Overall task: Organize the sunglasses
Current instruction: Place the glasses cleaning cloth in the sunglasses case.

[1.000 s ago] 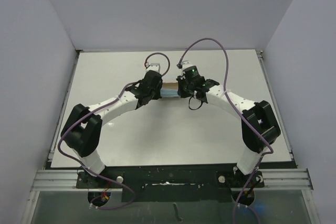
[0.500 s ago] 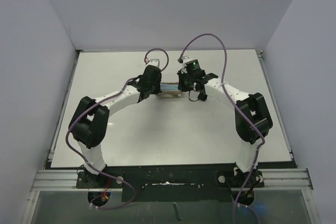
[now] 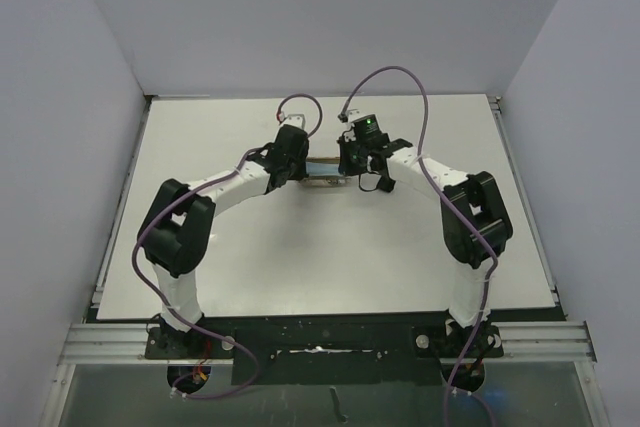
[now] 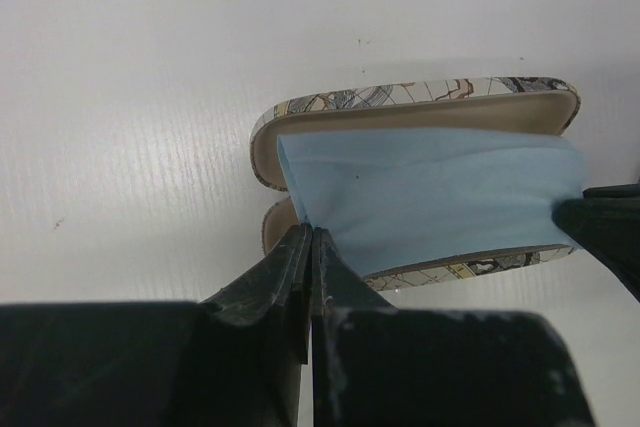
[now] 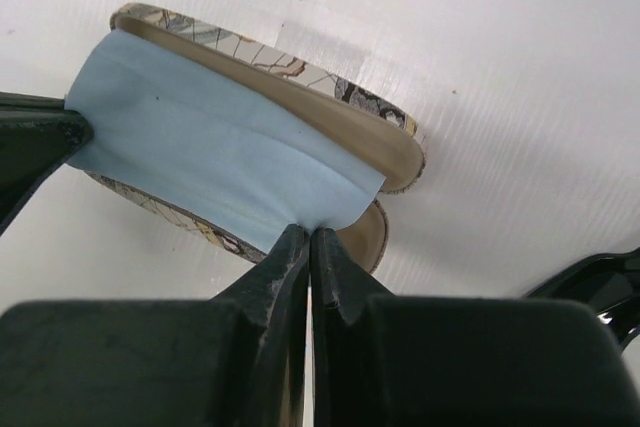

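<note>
The oblong marbled case (image 4: pixel 420 97) lies open on the white table, tan inside showing; it also shows in the right wrist view (image 5: pixel 300 72) and between the two grippers in the top view (image 3: pixel 325 182). The light blue cloth (image 4: pixel 430 197) is stretched over the open case (image 5: pixel 210 147). My left gripper (image 4: pixel 312 235) is shut on the cloth's left corner. My right gripper (image 5: pixel 310 234) is shut on its right corner. In the top view the left gripper (image 3: pixel 300 169) and the right gripper (image 3: pixel 346 169) face each other across the case. The black sunglasses lie on the table just right of the case, partly in view.
A glossy black curved piece (image 5: pixel 600 282) shows at the lower right edge of the right wrist view; it is part of the sunglasses. White table (image 3: pixel 330 257) runs all round the case, with grey walls at the back and sides.
Both grippers have moved a little toward the far side of the table, keeping the cloth between them. The case's near edge now shows below them in the top view.
</note>
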